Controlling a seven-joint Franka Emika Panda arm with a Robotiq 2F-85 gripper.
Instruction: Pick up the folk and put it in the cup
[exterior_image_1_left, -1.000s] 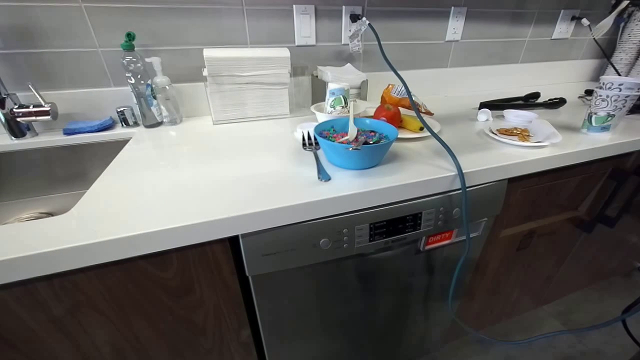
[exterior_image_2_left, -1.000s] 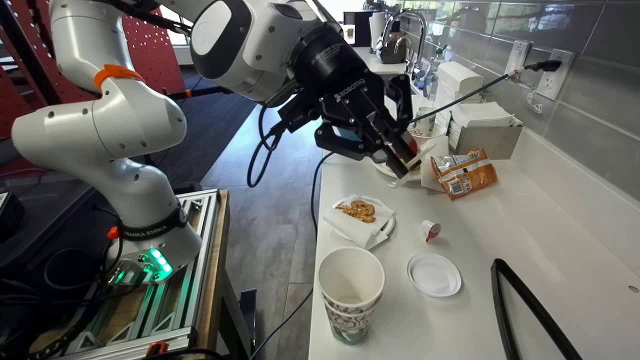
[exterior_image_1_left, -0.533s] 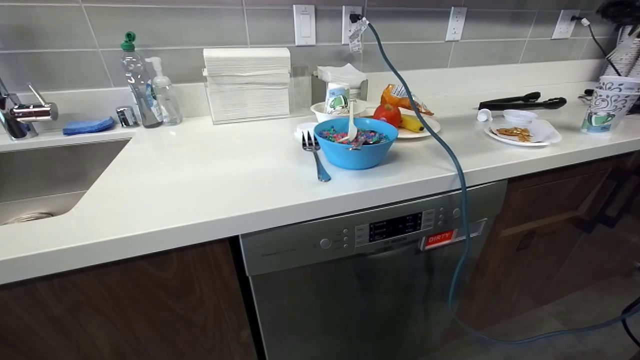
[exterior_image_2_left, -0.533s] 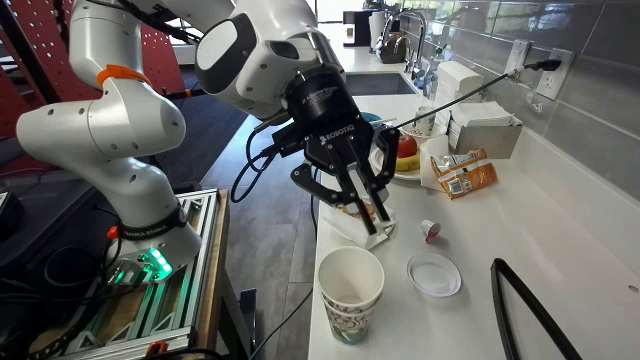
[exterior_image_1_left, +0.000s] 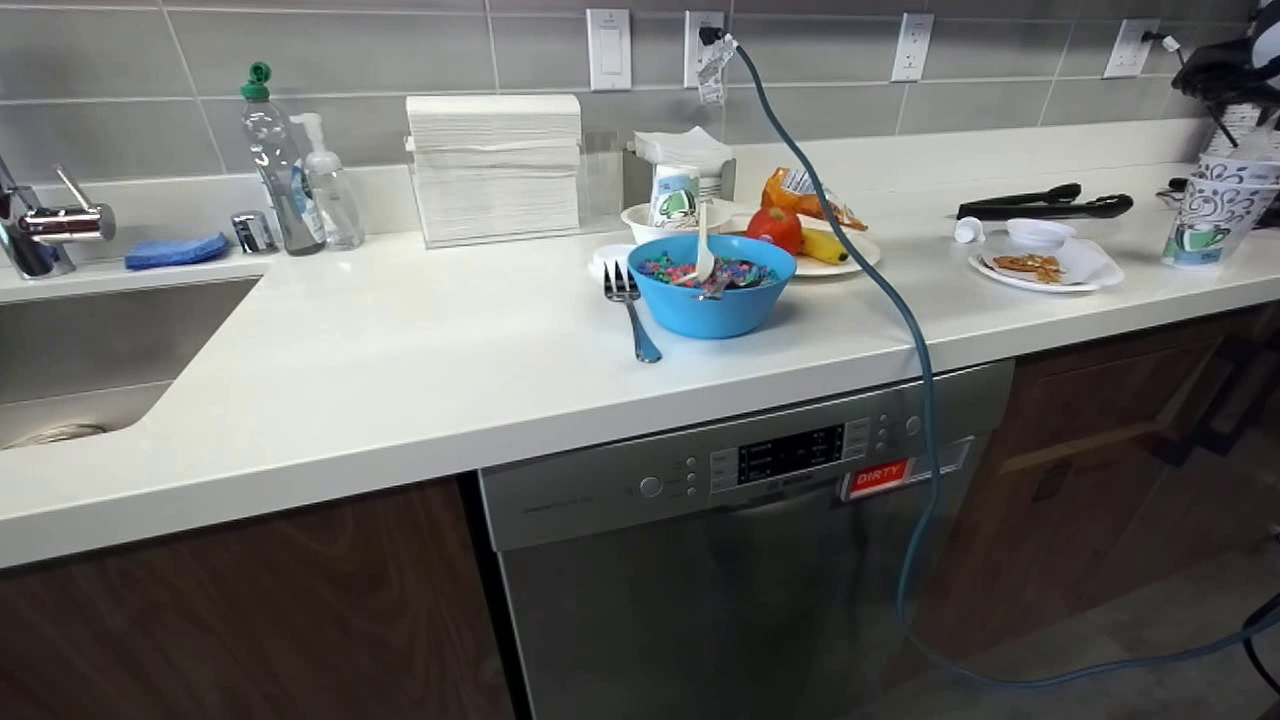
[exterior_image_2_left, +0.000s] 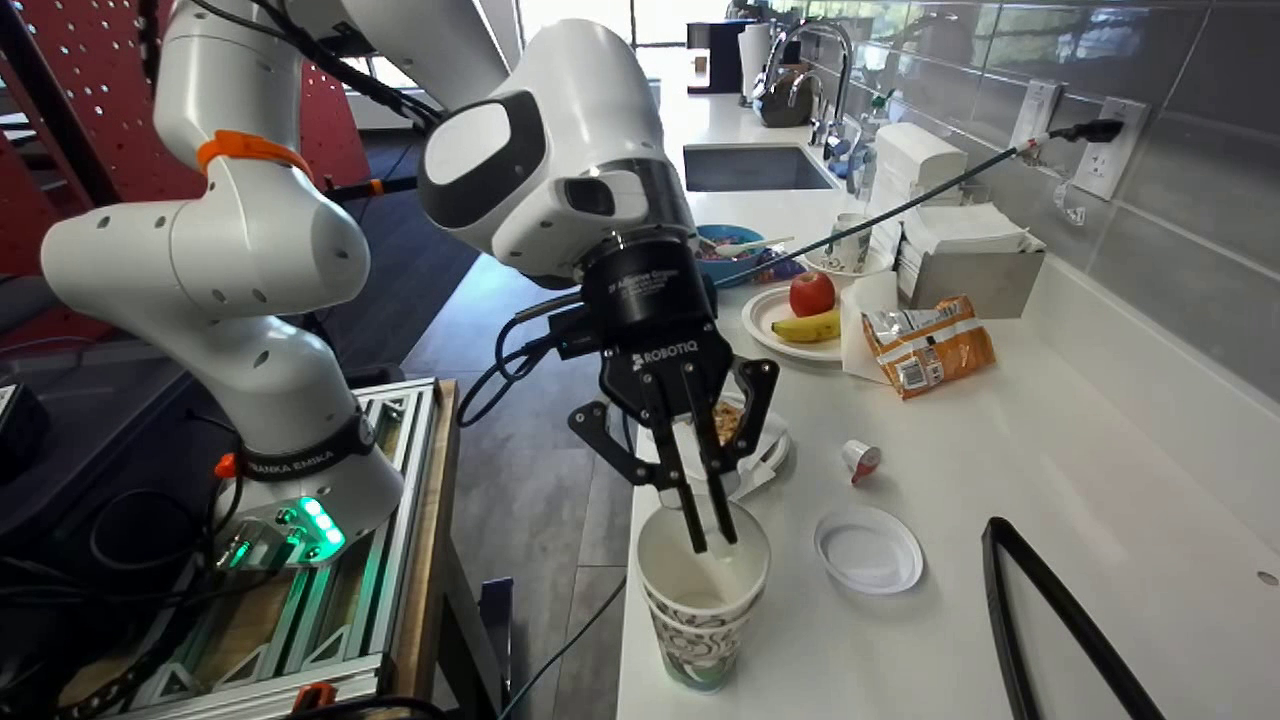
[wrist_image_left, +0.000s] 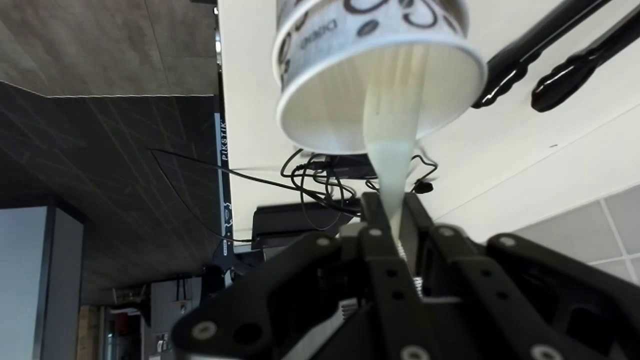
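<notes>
We have the gripper (exterior_image_2_left: 714, 545) clamped narrow on the translucent fork (wrist_image_left: 392, 142). Wrist view: fork handle between the two fingertips (wrist_image_left: 372, 212), tines pointing away from us, lined up with the mouth of the upper cup (wrist_image_left: 320, 112) and seen against its inner wall. We can't tell how deep the tines sit or whether they touch that wall.

Upper cup is nested in a lower cup (exterior_image_2_left: 700, 655), both swirl-printed, standing upright on the surface (exterior_image_2_left: 960, 460) near its edge. In an exterior view the fingertips overlap the cup mouth; we can't tell if they're below the rim. Gripper points down, strongly tilted.

Nearby: shallow white dish (exterior_image_2_left: 868, 549), small white tub (exterior_image_2_left: 858, 456) with a red mark, black tongs (exterior_image_1_left: 1045, 205), and a white plate (exterior_image_1_left: 1095, 265) with brown food (exterior_image_1_left: 1030, 266) on it.

Farther along we see a second plate (exterior_image_2_left: 765, 310) with apple (exterior_image_2_left: 812, 293) and banana (exterior_image_2_left: 803, 328), an orange bag (exterior_image_2_left: 928, 348) near it, then the blue bowl (exterior_image_1_left: 705, 312) with multicolored bits (exterior_image_1_left: 752, 272) and a white spoon (exterior_image_1_left: 705, 258). A metal fork (exterior_image_1_left: 636, 318) lies just beside the bowl; can't tell if they touch.
</notes>
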